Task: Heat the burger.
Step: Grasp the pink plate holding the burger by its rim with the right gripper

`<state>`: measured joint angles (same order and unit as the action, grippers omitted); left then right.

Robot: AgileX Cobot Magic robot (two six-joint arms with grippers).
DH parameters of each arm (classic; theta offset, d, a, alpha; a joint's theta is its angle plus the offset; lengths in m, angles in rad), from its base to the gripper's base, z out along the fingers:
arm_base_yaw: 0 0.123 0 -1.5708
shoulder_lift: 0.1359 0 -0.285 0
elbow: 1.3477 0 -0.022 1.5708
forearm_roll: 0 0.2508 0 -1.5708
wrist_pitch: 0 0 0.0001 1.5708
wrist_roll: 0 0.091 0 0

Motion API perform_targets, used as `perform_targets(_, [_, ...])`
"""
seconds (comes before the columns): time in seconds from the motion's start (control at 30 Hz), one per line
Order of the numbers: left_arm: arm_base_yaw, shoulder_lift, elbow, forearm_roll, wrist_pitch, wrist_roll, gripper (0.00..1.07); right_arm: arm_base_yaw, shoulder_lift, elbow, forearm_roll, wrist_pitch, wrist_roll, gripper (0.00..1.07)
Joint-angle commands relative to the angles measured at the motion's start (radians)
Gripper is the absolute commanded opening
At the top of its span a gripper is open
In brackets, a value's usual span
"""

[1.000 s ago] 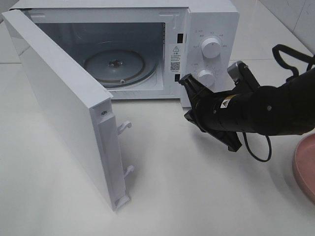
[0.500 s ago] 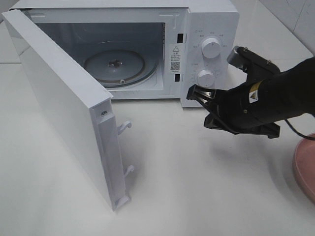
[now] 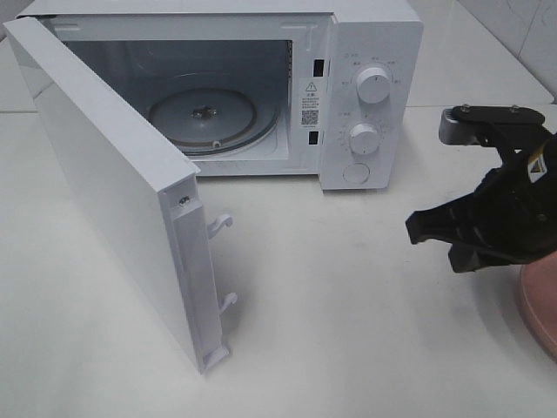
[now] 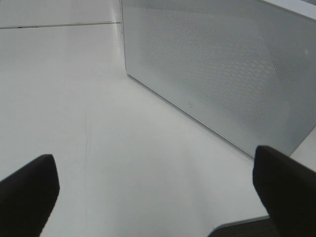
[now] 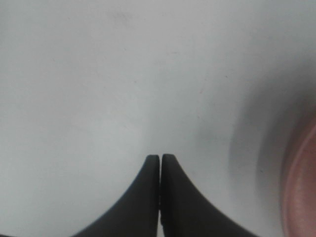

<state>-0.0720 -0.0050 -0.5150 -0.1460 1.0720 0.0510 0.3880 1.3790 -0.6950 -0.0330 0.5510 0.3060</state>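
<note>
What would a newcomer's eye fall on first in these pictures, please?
The white microwave at the back stands out first, its door swung wide open to the left, showing a bare glass turntable. At the right edge, the black right claw, shut, hangs near a pink plate.

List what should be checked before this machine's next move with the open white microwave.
1. White microwave's door swung wide open: ok.
2. Round glass turntable bare, ready for food: ok.
3. Right gripper open for picking up: not ok, its jaws are pressed shut.
4. Location of the burger: cannot tell, no view shows it; only the round pink plate's edge appears.
5. Left gripper out of the way: ok, open, not touching the door.
</note>
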Motion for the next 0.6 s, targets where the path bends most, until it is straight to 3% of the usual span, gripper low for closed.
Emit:
perform_targets(0.03, [-0.002,-0.017,-0.001,-0.005,-0.007,-0.001,1.00,-0.048,-0.026,0.000,-0.003,0.096,-0.091,0.06])
perform_targets(0.17, [-0.002,-0.017,-0.001,-0.005,-0.007,-0.001,1.00,-0.096,-0.040,0.000,-0.005,0.149,-0.137,0.15])
perform_targets(0.2, [-0.002,-0.017,-0.001,-0.005,-0.007,-0.001,1.00,-0.124,-0.048,0.000,-0.005,0.167,-0.181,0.25])
perform_targets(0.23, [-0.002,-0.017,-0.001,-0.005,-0.007,-0.001,1.00,-0.124,-0.048,0.000,-0.005,0.167,-0.181,0.25])
perform_targets(0.27, [-0.002,-0.017,-0.001,-0.005,-0.007,-0.001,1.00,-0.139,-0.051,0.000,-0.005,0.175,-0.193,0.32])
perform_targets(0.3, [-0.002,-0.017,-0.001,-0.005,-0.007,-0.001,1.00,-0.168,-0.054,0.000,-0.005,0.191,-0.205,0.50])
perform_targets(0.33, [-0.002,-0.017,-0.001,-0.005,-0.007,-0.001,1.00,-0.168,-0.054,0.000,-0.005,0.191,-0.205,0.50])
perform_targets(0.37, [-0.002,-0.017,-0.001,-0.005,-0.007,-0.001,1.00,-0.192,-0.054,0.000,-0.009,0.199,-0.209,0.67])
perform_targets(0.4, [-0.002,-0.017,-0.001,-0.005,-0.007,-0.001,1.00,-0.205,-0.054,0.000,-0.011,0.200,-0.212,0.78])
perform_targets(0.43, [-0.002,-0.017,-0.001,-0.005,-0.007,-0.001,1.00,-0.205,-0.054,0.000,-0.011,0.200,-0.212,0.78])
perform_targets(0.47, [-0.002,-0.017,-0.001,-0.005,-0.007,-0.001,1.00,-0.226,-0.054,0.000,-0.012,0.199,-0.234,0.94])
perform_targets(0.6, [-0.002,-0.017,-0.001,-0.005,-0.007,-0.001,1.00,-0.247,-0.054,0.000,-0.015,0.188,-0.234,1.03])
